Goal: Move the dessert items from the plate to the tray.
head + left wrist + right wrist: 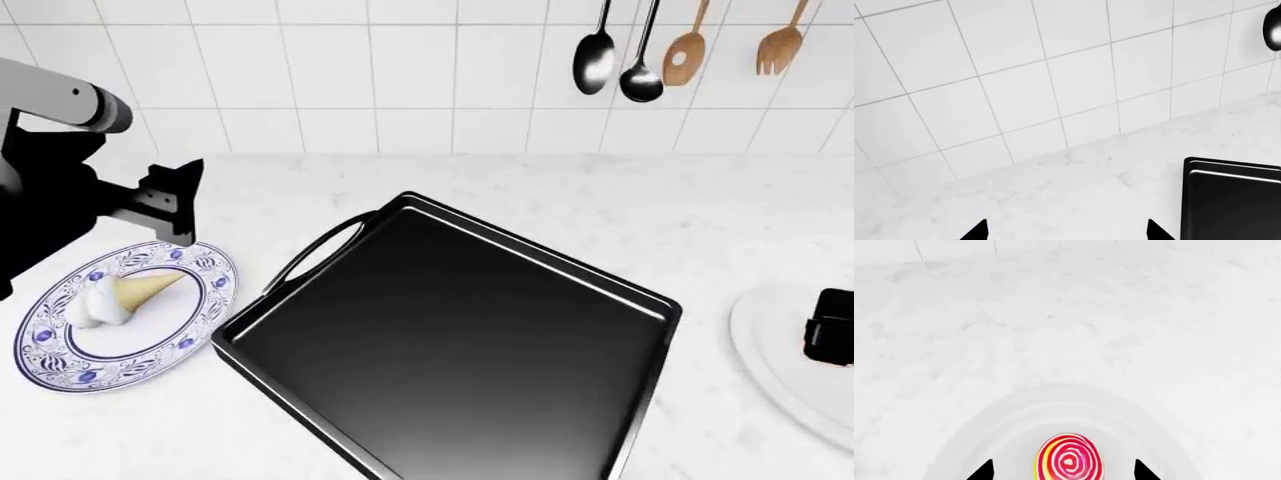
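The ice cream cone [134, 292] lies on its side on a blue-patterned plate [54, 360] at the left. My left gripper [174, 205] hangs just behind that plate; in the left wrist view it [1067, 232] is open over bare counter. The lollipop [1069, 461] lies on a plain white plate [981, 435] between the open fingertips of my right gripper [1063, 472], not gripped. Its stick is out of view. In the head view only part of my right gripper [830, 335] shows over the white plate [781, 375]. The black tray [400, 205] sits between the two plates.
A white tiled wall [400, 70] backs the marble counter [721, 220]. A metal spoon, a metal ladle and wooden utensils [687, 50] hang on it at the upper right. The tray's corner [1234, 200] and the metal spoon [1273, 30] show in the left wrist view.
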`<state>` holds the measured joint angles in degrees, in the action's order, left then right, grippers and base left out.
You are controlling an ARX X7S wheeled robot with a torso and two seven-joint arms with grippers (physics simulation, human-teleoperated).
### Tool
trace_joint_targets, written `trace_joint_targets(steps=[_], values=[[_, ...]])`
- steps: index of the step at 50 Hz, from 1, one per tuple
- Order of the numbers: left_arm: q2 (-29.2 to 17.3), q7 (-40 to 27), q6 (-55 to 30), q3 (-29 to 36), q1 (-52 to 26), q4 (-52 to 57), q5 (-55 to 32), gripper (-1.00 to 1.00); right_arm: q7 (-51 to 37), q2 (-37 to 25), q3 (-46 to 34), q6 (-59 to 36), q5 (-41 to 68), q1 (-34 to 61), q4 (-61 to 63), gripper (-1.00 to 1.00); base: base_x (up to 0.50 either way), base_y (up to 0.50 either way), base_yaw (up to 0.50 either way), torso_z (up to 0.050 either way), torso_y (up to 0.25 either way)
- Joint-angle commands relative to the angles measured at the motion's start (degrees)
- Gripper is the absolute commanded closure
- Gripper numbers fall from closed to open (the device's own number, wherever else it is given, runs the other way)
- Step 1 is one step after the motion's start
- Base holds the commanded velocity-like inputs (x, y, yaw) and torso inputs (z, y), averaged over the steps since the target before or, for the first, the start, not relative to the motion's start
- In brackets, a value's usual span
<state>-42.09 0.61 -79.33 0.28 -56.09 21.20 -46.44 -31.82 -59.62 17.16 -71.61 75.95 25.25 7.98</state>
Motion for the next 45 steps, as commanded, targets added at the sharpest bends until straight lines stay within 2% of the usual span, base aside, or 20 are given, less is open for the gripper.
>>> trace_joint_targets(steps=[1,17,27,30,45], values=[[-0.3,-0.2,0.5,0.1,0.6,0.2,-0.3,-1.0,0.5,0.8,0.3,1.8,-1.9,-2.1,-1.5,-1.0,0.0,0.0,0.0,0.0,0.0],[-0.5,-0.9,2.6,-0.4,0.6,0.5,0.1,-1.0,3.4,3.0,-6.6,5.3,-7.1,3.5,-5.8,-1.0,0.0,0.0,0.0,0.0,0.0],[-0.9,-0.7,3.9,-0.5,1.0,1.1,0.1,-1.0,3.4,2.7,-4.9,7.2,-8.6,0.9,-8.5,-1.0,0.0,0.0,0.0,0.0,0.0],[-1.3,-0.2,4.3,0.6,1.0,1.4,0.3,-1.0,3.6,3.2,-5.2,7.4,-8.7,0.6,-8.7,-1.0,0.0,0.0,0.0,0.0,-0.219],[-0.7,-0.9,5.1,-1.6,1.3,1.4,-0.6,-1.0,4.9,4.5,-7.0,7.2,-8.5,1.1,-9.9,-1.0,0.0,0.0,0.0,0.0,-0.017]])
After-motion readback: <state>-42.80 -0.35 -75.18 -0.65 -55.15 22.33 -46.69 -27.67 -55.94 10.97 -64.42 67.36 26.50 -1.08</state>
